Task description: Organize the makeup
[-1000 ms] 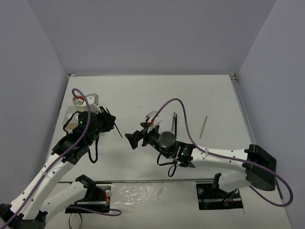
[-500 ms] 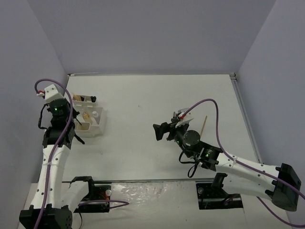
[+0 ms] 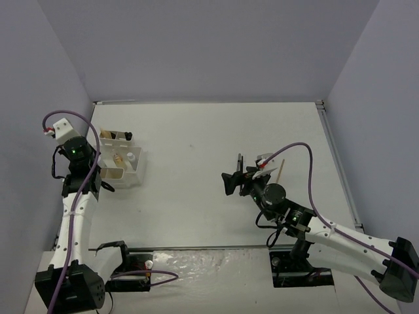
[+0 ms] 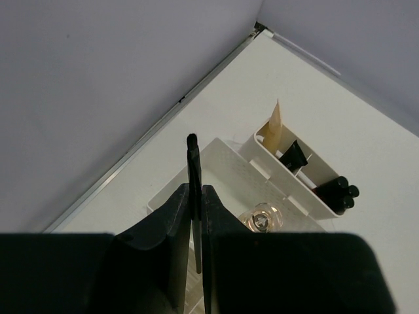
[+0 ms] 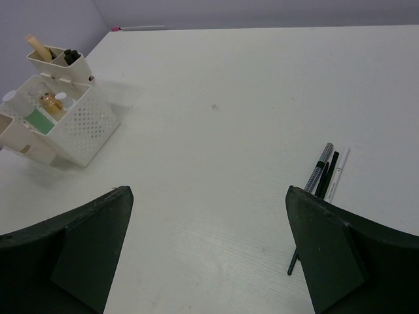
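Observation:
My left gripper (image 4: pixel 195 190) is shut on a thin black pencil (image 4: pixel 192 163), which stands upright between the jaws above the near-left part of the white tray (image 4: pixel 229 167). In the top view that gripper's fingers are hidden under its wrist (image 3: pixel 74 152). The tray's narrow compartment holds a tan stick (image 4: pixel 275 121) and black tubes (image 4: pixel 337 191). A clear bottle (image 4: pixel 260 219) stands in a bigger one. My right gripper (image 5: pixel 208 196) is open wide and empty, high over the table. Just off its right finger lie a patterned grey pen (image 5: pixel 319 168), a black pencil (image 5: pixel 329 171), a white pen (image 5: pixel 338 171) and a thinner black stick (image 5: pixel 292 261).
The tray (image 3: pixel 126 175) sits at the table's far left, close to the left wall. A loose tan stick (image 3: pixel 280 173) lies right of my right gripper (image 3: pixel 232 174). The table's back edge (image 3: pixel 209 103) meets the rear wall.
The two grippers were close together mid-table. The left arm has swung left and up to the tray's wall side with the pencil. The right arm has drawn back right and opened fully.

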You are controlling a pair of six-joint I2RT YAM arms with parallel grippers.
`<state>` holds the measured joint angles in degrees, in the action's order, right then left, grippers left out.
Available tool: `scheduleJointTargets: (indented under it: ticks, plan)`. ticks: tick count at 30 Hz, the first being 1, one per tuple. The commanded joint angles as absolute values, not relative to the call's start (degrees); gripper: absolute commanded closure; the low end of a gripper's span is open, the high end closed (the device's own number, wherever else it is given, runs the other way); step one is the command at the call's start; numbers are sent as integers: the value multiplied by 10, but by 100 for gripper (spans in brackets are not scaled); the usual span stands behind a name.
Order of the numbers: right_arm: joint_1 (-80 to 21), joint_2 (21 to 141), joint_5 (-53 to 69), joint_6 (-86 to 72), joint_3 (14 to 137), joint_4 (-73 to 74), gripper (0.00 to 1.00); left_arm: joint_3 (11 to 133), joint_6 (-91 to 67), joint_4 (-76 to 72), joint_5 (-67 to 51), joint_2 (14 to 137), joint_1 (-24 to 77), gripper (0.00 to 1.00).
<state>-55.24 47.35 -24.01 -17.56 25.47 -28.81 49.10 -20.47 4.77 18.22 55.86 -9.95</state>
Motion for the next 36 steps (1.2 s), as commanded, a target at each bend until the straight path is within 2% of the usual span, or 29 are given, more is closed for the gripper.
scheduleJointTargets:
  ticks: [1, 8, 11, 15, 22, 26, 28, 33, 36]
  plan:
    - [-544, 462, -246, -177, 253, -322, 0, 479, -189, -49, 198, 571, -106, 100]
    - [-540, 451, -245, -180, 247, -321, 0, 441, -182, -99, 210, 591, -111, 100]
    - [-539, 451, -244, -180, 247, -321, 0, 433, -190, -105, 212, 597, -112, 95]
    - [-538, 450, -244, -182, 247, -320, 0, 426, -203, -100, 209, 592, -113, 82]
    - [-538, 456, -266, -202, 263, -280, 0, 436, -228, -58, 215, 572, -111, 67]
    - [-535, 488, -310, -243, 292, -209, 1, 477, -232, 21, 233, 555, -106, 46]
    - [-531, 500, -323, -258, 306, -179, 2, 497, -230, 58, 231, 543, -102, 40]
    - [-492, 571, -304, -323, 335, -123, 7, 565, -228, 169, 194, 498, -67, 18]
    - [-461, 610, -263, -340, 347, -113, 11, 600, -218, 207, 139, 487, -44, 14]
